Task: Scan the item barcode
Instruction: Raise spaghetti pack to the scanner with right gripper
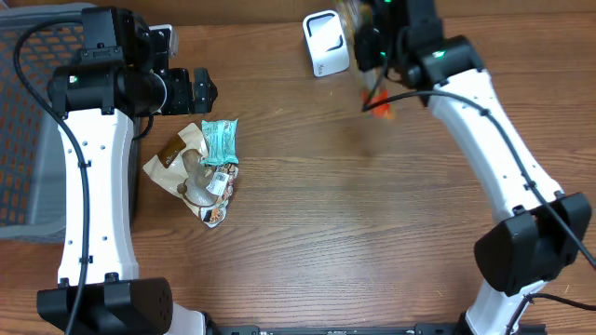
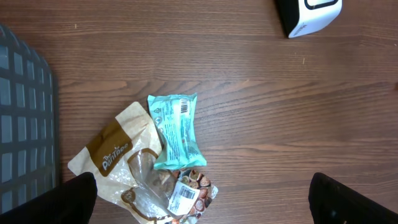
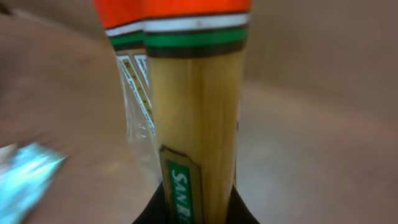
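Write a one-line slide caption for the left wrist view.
Teal packet and tan pouch lie touching on the wooden table, white scanner at top right.

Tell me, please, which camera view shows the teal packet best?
The left wrist view: the teal packet lies whole and sharp there, its barcode showing near the top. The overhead view shows it small, with no print legible. The right wrist view gives only a blurred teal patch, perhaps the same packet.

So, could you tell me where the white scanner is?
Overhead, the scanner sits at the far edge of the table, just left of the right gripper, which holds an orange-ended packet.
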### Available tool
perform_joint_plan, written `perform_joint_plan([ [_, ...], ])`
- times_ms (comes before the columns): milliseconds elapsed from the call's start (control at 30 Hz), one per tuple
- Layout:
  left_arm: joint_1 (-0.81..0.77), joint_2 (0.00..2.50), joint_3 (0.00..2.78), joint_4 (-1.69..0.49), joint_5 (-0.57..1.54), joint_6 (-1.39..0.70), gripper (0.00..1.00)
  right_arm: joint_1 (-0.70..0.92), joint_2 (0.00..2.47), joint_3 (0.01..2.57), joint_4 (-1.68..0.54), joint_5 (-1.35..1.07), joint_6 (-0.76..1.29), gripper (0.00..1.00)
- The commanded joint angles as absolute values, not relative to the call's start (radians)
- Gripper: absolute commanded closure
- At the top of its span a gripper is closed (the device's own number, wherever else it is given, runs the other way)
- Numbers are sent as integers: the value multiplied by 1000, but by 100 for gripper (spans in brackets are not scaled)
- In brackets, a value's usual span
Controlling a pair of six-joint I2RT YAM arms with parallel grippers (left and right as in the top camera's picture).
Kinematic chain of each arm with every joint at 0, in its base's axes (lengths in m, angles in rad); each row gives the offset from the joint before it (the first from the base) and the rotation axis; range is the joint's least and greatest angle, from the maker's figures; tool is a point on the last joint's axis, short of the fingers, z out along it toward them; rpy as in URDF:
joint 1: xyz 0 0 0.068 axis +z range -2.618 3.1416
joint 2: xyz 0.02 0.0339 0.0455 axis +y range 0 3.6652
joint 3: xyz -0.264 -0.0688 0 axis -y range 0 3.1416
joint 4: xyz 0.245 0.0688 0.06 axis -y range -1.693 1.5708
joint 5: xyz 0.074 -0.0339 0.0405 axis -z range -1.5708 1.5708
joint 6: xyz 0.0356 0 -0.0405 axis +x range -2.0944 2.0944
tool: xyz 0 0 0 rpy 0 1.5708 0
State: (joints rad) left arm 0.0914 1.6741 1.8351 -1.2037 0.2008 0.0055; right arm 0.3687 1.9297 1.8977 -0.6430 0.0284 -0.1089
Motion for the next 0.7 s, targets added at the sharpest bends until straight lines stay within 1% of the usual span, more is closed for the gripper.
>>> perform_joint_plan([
  [0, 85, 1673, 1850, -1200, 199, 0, 0, 399, 1950, 1930, -508, 201, -448, 96],
  [100, 85, 1673, 1850, -1200, 199, 0, 0, 402, 2015, 1930, -366, 197, -556, 96],
  [300, 85, 1673, 1850, -1200, 199, 0, 0, 405, 2153, 1930, -175, 197, -786, 96],
  [433, 85, 1673, 1850, -1200, 199, 0, 1, 434, 2233, 1930, -41, 198, -949, 96],
  [667, 85, 1673, 1850, -1200, 199, 0, 0, 472, 2246, 1930, 138, 197, -982, 96],
])
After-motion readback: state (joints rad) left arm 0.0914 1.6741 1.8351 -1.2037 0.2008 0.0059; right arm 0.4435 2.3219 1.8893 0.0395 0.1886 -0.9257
